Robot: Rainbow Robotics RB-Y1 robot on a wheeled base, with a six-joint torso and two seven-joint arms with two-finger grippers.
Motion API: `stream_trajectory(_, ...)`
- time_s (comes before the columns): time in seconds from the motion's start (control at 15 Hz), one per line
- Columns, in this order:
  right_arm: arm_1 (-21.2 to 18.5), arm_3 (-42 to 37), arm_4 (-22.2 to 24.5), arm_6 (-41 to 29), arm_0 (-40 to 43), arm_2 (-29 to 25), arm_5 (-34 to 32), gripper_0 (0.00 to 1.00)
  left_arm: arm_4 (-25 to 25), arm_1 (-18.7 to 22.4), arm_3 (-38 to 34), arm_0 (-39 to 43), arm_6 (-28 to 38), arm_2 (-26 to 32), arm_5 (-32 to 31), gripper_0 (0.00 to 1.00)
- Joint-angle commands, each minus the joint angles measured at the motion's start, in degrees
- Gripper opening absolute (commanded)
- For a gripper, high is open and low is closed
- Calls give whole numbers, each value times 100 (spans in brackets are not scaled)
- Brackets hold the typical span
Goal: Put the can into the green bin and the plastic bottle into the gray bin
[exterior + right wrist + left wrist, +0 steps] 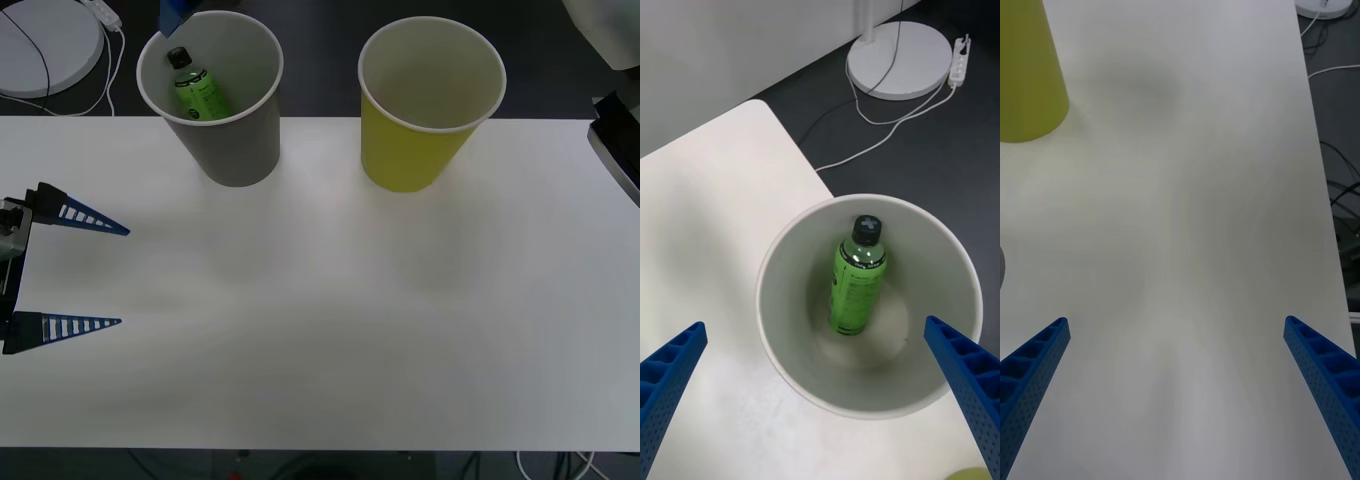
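The gray bin (225, 130) stands at the back left of the table with the plastic bottle (197, 88) leaning inside it, black cap up. In the right wrist view my right gripper (814, 324) hangs open above the gray bin (790, 300), and the plastic bottle (856, 289) rests on the bin's bottom, apart from the fingers. The green bin (425, 140) stands to the right of the gray one; its side (1026, 75) also shows in the left wrist view. My left gripper (124, 277) is open and holds nothing, high over the table's left side (1176, 321). The can is out of view.
The white table (330, 320) runs from the bins to the front edge. Behind the table on the dark floor are a round white base (45, 45) with cables and a power strip (961, 60). Grey equipment (615, 140) sits at the right edge.
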Motion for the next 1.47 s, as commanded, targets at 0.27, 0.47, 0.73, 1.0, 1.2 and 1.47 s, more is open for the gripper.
stream_trajectory(0.27,-866,-1406,-529,68,669,-13,-29,100,0,0,0,0,0,0,0,100)
stream_trajectory(0.47,-1226,-2223,-625,68,1143,-162,-29,100,0,0,0,0,0,0,0,100)
stream_trajectory(0.73,-1657,-3234,-678,147,1890,-399,33,100,0,0,0,0,0,0,0,100)
stream_trajectory(1.0,-2087,-4034,-801,622,2804,-654,393,100,0,0,0,0,0,0,0,100)
stream_trajectory(1.2,-2465,-4526,-862,1008,3411,-725,718,100,0,0,0,0,0,0,0,100)
stream_trajectory(1.47,-2799,-5045,-915,1518,4211,-1015,797,100,0,0,0,0,0,0,0,100)
